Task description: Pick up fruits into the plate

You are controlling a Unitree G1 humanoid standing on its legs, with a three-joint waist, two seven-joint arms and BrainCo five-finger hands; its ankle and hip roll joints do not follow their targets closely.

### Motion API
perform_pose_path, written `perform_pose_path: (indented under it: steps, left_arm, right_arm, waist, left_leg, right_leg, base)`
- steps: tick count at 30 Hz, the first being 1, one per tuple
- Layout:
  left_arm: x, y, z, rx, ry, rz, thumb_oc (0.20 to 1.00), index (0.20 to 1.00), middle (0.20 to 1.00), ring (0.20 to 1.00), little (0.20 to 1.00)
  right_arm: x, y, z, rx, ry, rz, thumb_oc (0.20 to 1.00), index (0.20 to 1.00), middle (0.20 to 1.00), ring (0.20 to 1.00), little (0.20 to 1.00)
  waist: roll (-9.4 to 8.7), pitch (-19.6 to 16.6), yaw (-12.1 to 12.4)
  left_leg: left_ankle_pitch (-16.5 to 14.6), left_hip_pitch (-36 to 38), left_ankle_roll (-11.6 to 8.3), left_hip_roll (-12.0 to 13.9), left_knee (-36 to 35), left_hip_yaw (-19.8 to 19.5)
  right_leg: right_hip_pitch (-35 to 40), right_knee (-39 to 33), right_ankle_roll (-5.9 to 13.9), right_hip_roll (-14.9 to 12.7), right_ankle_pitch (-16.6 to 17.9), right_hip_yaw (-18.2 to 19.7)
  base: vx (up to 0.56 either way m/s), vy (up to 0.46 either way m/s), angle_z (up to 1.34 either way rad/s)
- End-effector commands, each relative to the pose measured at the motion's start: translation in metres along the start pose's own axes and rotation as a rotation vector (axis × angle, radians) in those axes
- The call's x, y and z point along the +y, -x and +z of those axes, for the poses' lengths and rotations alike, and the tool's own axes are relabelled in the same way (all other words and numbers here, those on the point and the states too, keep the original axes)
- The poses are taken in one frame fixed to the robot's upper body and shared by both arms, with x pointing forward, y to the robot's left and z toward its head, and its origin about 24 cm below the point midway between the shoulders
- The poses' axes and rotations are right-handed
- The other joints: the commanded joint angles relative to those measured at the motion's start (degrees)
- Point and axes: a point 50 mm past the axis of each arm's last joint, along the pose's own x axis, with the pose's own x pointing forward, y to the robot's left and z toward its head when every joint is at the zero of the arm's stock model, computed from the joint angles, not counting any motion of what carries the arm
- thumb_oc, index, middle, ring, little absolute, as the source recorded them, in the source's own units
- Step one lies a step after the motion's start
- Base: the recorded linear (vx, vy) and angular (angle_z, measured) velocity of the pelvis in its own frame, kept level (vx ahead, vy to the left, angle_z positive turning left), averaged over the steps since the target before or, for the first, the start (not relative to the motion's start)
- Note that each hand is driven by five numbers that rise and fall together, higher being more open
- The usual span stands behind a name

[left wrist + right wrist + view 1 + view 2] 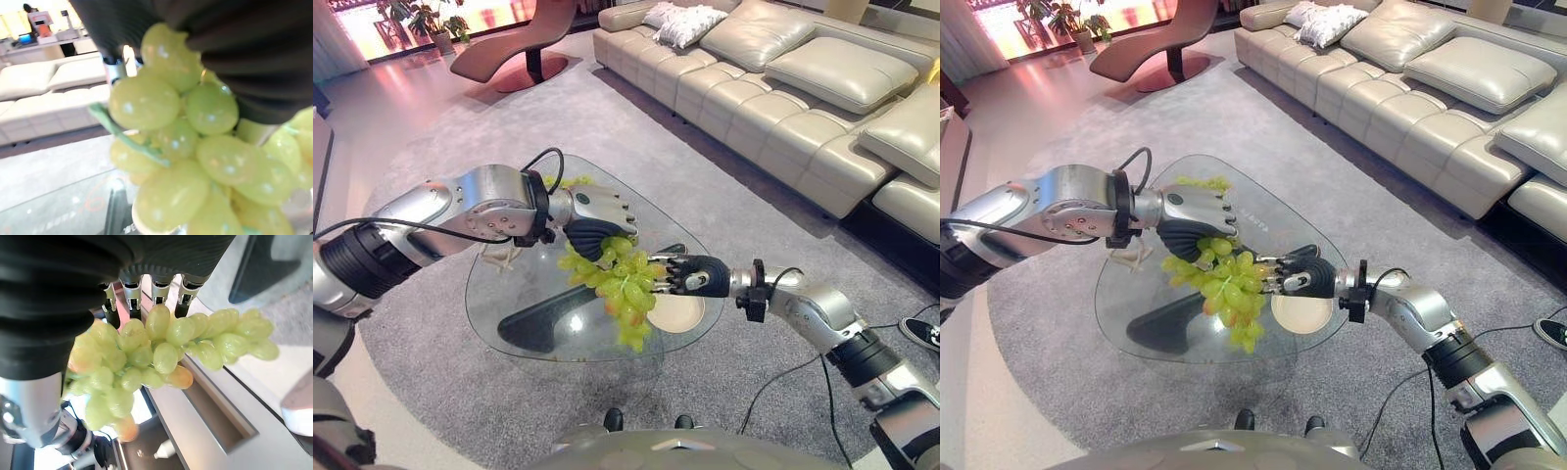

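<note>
Grapes (pixel 619 284) hang in a long green bunch from the left hand (pixel 592 220), whose fingers curl over the top of the cluster, above the middle of the glass worktop (pixel 509 294). Its long axis droops toward the pale plate (pixel 677 313) at the worktop's near edge. The right hand (pixel 690 275) reaches in beside it, straight fingers (pixel 157 290) touching the grapes.

The left hand (pixel 1197 217) held a bunch of green grapes (pixel 1222 279) by its top, above the glass tabletop (pixel 1136 304). The right hand (pixel 1295 278) reached in, fingertips touching the bunch's side. A pale plate (pixel 1304 313) lay on the tabletop beneath the right hand.
</note>
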Motion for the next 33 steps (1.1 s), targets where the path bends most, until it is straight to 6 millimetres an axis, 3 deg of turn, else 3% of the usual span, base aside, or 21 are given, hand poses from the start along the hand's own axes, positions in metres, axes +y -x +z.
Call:
perform_pose_path:
  steps: [1, 7, 25, 26, 27, 33]
  left_arm:
    - [0.035, 0.005, -0.013, 0.031, -0.010, 0.161, 0.200, 0.200, 0.200, 0.200, 0.200]
    - [0.037, 0.000, -0.009, 0.011, 0.002, 0.159, 0.200, 0.200, 0.200, 0.200, 0.200]
    - [0.026, -0.015, -0.012, 0.016, 0.065, 0.119, 0.200, 0.200, 0.200, 0.200, 0.200]
    - [0.025, -0.016, -0.013, 0.019, 0.069, 0.115, 0.200, 0.200, 0.200, 0.200, 0.200]
    - [0.025, -0.016, -0.014, 0.019, 0.072, 0.115, 0.200, 0.200, 0.200, 0.200, 0.200]
    - [0.023, -0.017, -0.014, 0.026, 0.084, 0.110, 0.200, 0.200, 0.200, 0.200, 0.200]
  right_arm:
    - [0.017, -0.014, 0.020, -0.090, 0.029, 0.154, 1.000, 1.000, 1.000, 1.000, 1.000]
    - [0.035, -0.031, 0.015, -0.081, 0.011, 0.268, 1.000, 1.000, 1.000, 1.000, 1.000]
    - [0.063, -0.062, 0.013, -0.107, -0.057, 0.434, 1.000, 1.000, 1.000, 1.000, 1.000]
    - [0.065, -0.065, 0.015, -0.120, -0.065, 0.436, 0.391, 0.391, 0.391, 0.391, 0.391]
    - [0.065, -0.065, 0.016, -0.126, -0.067, 0.433, 0.200, 0.200, 0.200, 0.200, 0.200]
    - [0.067, -0.069, 0.012, -0.122, -0.071, 0.422, 0.200, 0.200, 0.200, 0.200, 0.200]
  waist:
    - [-1.90, -2.34, 1.18]
    - [-1.79, -2.14, 0.98]
    - [-1.40, -1.60, 0.74]
    - [-1.37, -1.56, 0.77]
    - [-1.39, -1.55, 0.77]
    - [-1.37, -1.45, 0.78]
  left_leg:
    - [-8.81, 2.25, 0.33, -1.48, 0.82, 6.27]
    - [-8.92, 2.51, 0.37, -1.49, 0.82, 6.75]
    - [-9.16, 3.05, 0.65, -1.38, 0.94, 7.26]
    - [-9.17, 3.04, 0.62, -1.33, 0.92, 7.25]
    - [-9.17, 3.03, 0.64, -1.34, 0.93, 7.25]
    - [-9.25, 3.11, 0.71, -1.29, 0.92, 7.21]
  right_leg:
    - [0.58, 0.97, 5.21, -2.44, -3.67, -0.57]
    - [0.74, 0.87, 5.19, -2.45, -3.76, -0.32]
    - [0.88, 0.89, 4.87, -2.06, -4.01, 0.83]
    - [0.85, 0.88, 4.89, -2.03, -4.02, 0.90]
    - [0.85, 0.89, 4.89, -2.02, -4.01, 0.93]
    - [0.81, 0.94, 4.80, -1.85, -4.15, 1.17]
  base:
    - [-0.03, 0.031, 0.00]
    - [0.00, 0.000, 0.00]
    - [0.00, 0.000, -0.01]
    - [0.00, 0.000, 0.00]
    - [0.00, 0.000, 0.00]
    - [0.00, 0.000, 0.00]
